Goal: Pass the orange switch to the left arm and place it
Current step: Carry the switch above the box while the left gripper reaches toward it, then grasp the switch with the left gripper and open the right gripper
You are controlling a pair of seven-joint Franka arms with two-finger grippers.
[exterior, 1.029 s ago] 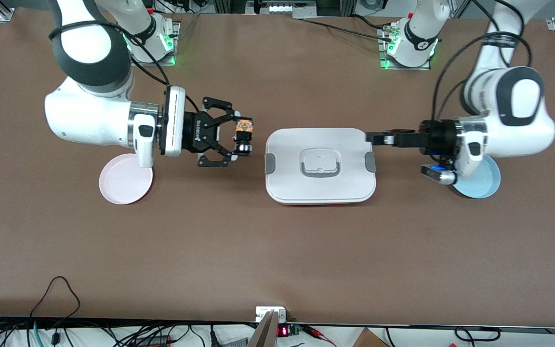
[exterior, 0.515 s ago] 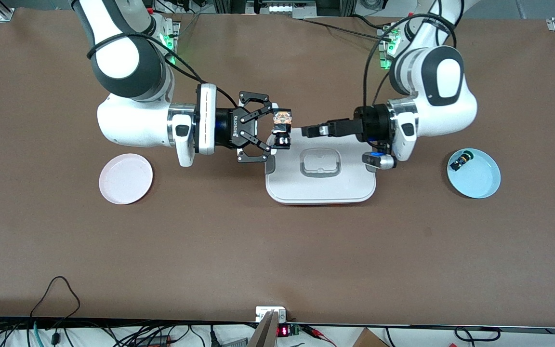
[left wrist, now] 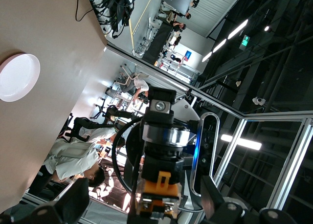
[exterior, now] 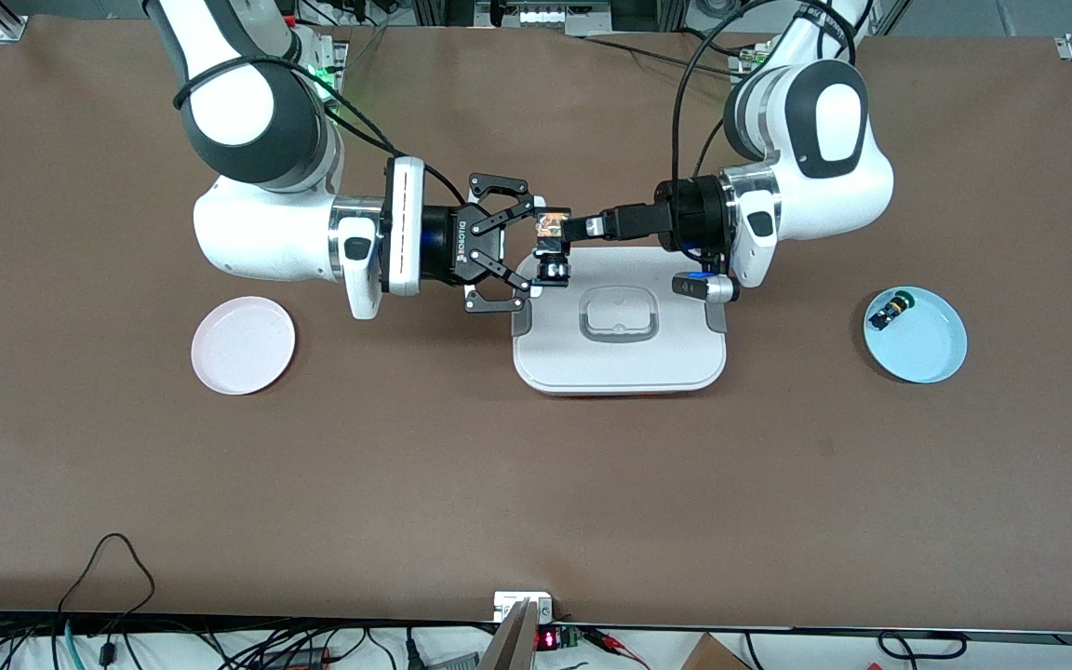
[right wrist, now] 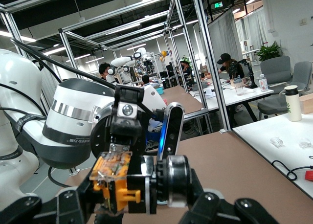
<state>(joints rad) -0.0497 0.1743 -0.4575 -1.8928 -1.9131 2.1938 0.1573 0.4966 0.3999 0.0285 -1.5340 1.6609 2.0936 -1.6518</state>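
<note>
Both arms have swung in toward the middle since a second ago, when I had the right tool (exterior: 543, 249) over bare counter (exterior: 536, 484) beside the pink plate (exterior: 243, 345) and the left tool (exterior: 581, 226) at the box's end toward the left arm. Now they meet nose to nose over the box (exterior: 620, 321), above its edge that lies farthest from the front camera, at the corner toward the right arm. My right tool is clamped tight on the orange switch (exterior: 551, 244), which hangs in the air between the two tools, orange part away from the front camera and silver collar toward it, over the lid. My left tool stands wide, its fingers (exterior: 592, 225) level with the switch's orange part; whether they touch it I cannot tell. From the left wrist view the switch (left wrist: 159, 168) fills the space between the spread fingers (left wrist: 73, 199). On the blue plate (exterior: 927, 354), toward the left arm's end, lies a small green-capped switch (exterior: 891, 309); the pink plate sits toward the right arm's end
</note>
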